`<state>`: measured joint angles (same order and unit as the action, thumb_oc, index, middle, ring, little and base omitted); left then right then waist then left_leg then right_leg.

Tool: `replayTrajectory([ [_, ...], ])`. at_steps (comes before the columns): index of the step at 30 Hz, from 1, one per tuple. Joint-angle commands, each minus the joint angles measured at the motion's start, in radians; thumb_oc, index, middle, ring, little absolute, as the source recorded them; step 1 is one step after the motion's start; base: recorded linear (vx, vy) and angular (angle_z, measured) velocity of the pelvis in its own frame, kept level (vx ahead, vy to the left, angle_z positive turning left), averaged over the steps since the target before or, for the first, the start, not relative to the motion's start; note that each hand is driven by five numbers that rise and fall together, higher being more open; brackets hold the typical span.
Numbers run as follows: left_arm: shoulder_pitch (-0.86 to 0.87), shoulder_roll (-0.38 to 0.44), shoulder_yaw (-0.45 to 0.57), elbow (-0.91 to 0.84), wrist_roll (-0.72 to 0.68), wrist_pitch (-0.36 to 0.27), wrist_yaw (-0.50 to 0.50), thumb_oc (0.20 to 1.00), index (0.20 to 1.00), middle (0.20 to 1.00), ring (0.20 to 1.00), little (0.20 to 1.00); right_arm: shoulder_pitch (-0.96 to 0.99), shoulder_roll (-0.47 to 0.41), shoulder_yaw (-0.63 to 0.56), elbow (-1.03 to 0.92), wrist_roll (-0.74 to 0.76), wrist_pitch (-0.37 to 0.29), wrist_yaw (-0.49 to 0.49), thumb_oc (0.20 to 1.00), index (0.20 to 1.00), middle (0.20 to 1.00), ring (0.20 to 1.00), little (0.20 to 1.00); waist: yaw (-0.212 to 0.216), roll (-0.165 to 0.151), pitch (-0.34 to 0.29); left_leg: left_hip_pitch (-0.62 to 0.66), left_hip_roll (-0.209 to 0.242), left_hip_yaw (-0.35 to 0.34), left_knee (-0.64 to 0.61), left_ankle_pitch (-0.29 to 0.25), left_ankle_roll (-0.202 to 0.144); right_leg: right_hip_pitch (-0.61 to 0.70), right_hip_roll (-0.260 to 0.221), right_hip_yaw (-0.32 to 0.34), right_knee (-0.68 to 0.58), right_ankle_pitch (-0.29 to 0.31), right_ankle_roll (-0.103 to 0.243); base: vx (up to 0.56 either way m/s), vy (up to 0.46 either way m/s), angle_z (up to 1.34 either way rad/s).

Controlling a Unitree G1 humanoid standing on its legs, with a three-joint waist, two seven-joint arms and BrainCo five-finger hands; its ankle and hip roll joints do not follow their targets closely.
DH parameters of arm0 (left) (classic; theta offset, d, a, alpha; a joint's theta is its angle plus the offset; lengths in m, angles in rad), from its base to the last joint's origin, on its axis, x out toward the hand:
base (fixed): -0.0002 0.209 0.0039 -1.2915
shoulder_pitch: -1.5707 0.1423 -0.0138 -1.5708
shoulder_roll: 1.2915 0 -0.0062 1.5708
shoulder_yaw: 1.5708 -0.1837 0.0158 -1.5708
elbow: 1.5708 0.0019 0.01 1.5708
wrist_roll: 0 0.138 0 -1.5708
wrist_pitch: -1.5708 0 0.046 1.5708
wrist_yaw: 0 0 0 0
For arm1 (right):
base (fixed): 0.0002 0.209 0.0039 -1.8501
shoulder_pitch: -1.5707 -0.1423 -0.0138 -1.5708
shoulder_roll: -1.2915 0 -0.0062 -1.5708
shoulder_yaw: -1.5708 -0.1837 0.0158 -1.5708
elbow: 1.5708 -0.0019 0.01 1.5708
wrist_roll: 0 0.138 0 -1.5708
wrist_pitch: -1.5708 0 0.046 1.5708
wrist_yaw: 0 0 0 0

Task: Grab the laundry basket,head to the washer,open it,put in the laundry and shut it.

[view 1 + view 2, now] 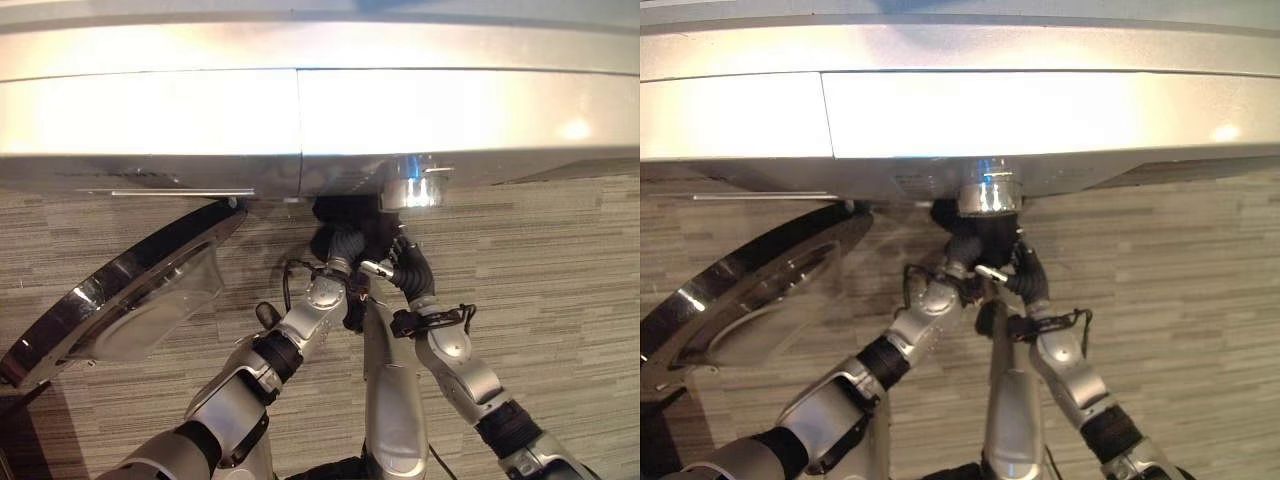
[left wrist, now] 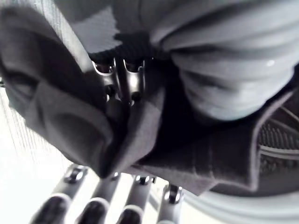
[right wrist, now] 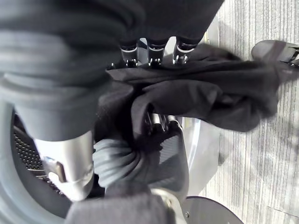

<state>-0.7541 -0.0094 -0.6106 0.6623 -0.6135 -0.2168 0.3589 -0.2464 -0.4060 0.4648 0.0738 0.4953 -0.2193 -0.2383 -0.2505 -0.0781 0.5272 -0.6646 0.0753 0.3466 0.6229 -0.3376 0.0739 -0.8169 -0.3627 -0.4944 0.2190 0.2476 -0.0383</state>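
Washer [image 1: 300,110] stands with its round door [image 1: 120,295] swung open to the robot's left. Both hands are together at the drum opening, on a dark garment [image 3: 201,100]. Left hand [image 2: 119,86]: fingers curled into the cloth, gripping it. Right hand [image 3: 156,49]: fingers open against the same garment, which is bunched at the opening, above the perforated drum [image 3: 25,154].

Both arms extend from the bottom of the frame and converge at centre. Left hand [image 1: 345,245] and right hand [image 1: 405,262] sit close together, wrists bent. Left hand has fingers curled into dark cloth [image 3: 196,100]; right hand's fingers are open against it.
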Motion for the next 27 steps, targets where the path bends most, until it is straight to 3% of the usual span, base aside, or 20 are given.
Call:
replayTrajectory([
  [1, 0.001, -0.108, 0.013, -0.013, -0.047, -0.074, -0.011, 0.2, 0.2, 0.2, 0.2, 0.2, 0.013, -0.024, 0.076, -0.059, -0.015, -0.031, 0.022, 1.0, 1.0, 1.0, 1.0, 1.0, 0.018, -0.001, -0.007, 0.054, 0.024, -0.015, -0.021, -0.109, -0.025, -0.044, -0.132, 0.034, -0.024, -0.014, 0.228, 0.04, -0.028, -0.08],
  [10, -0.025, -0.156, 0.066, 0.022, -0.155, -0.108, -0.002, 0.2, 0.2, 0.2, 0.2, 0.2, -0.023, -0.008, 0.147, -0.058, -0.037, -0.03, 0.028, 1.0, 1.0, 1.0, 1.0, 1.0, 0.014, -0.013, -0.007, 0.035, 0.039, -0.003, -0.026, -0.105, -0.036, -0.072, -0.119, 0.026, -0.022, -0.016, 0.229, 0.04, -0.019, -0.07],
  [14, -0.18, -0.104, 0.214, 0.033, -0.133, -0.161, 0.069, 0.2, 0.2, 0.2, 0.2, 0.2, 0.147, -0.116, 0.034, -0.12, -0.133, -0.085, 0.051, 1.0, 1.0, 1.0, 1.0, 1.0, -0.07, -0.066, -0.007, 0.03, 0.056, 0.023, -0.035, -0.109, -0.043, -0.104, -0.08, 0.043, -0.023, -0.018, 0.234, 0.07, 0.066, -0.1],
  [15, -0.249, -0.047, 0.288, 0.059, -0.118, -0.174, 0.102, 0.2, 0.2, 0.2, 0.2, 0.2, 0.216, -0.152, -0.035, -0.103, -0.119, -0.102, 0.072, 1.0, 1.0, 1.0, 1.0, 1.0, -0.101, -0.08, -0.007, 0.03, 0.064, 0.027, -0.035, -0.111, -0.045, -0.109, -0.065, 0.047, -0.02, -0.017, 0.235, 0.04, 0.066, -0.21],
  [20, -0.297, 0.043, 0.386, 0.036, -0.114, -0.188, 0.13, 0.2, 0.2, 0.2, 0.2, 0.2, 0.314, -0.222, -0.16, -0.07, -0.176, -0.113, 0.073, 1.0, 1.0, 1.0, 1.0, 1.0, -0.13, -0.083, -0.007, 0.026, 0.073, 0.027, -0.033, -0.115, -0.049, -0.113, -0.058, 0.039, -0.013, -0.015, 0.241, 0.04, 0.019, -0.24],
  [23, -0.276, 0.089, 0.425, -0.071, -0.099, -0.195, 0.121, 0.2, 0.2, 0.2, 0.2, 0.2, 0.403, -0.247, -0.236, 0.053, -0.3, -0.056, 0.054, 1.0, 1.0, 1.0, 1.0, 1.0, -0.13, -0.07, -0.007, 0.011, 0.074, 0.017, -0.033, -0.116, -0.05, -0.122, -0.061, 0.025, -0.003, -0.016, 0.241, 0.04, -0.034, -0.06],
  [27, -0.306, 0.104, 0.442, -0.088, -0.054, -0.17, 0.11, 0.2, 0.2, 0.2, 0.2, 0.2, 0.4, -0.25, -0.226, 0.264, -0.44, 0.036, 0.054, 1.0, 1.0, 1.0, 1.0, 1.0, -0.117, -0.068, -0.007, -0.004, 0.074, 0.005, -0.037, -0.116, -0.049, -0.129, -0.064, 0.013, 0.0, -0.014, 0.24, 0.04, -0.048, 0.01],
])
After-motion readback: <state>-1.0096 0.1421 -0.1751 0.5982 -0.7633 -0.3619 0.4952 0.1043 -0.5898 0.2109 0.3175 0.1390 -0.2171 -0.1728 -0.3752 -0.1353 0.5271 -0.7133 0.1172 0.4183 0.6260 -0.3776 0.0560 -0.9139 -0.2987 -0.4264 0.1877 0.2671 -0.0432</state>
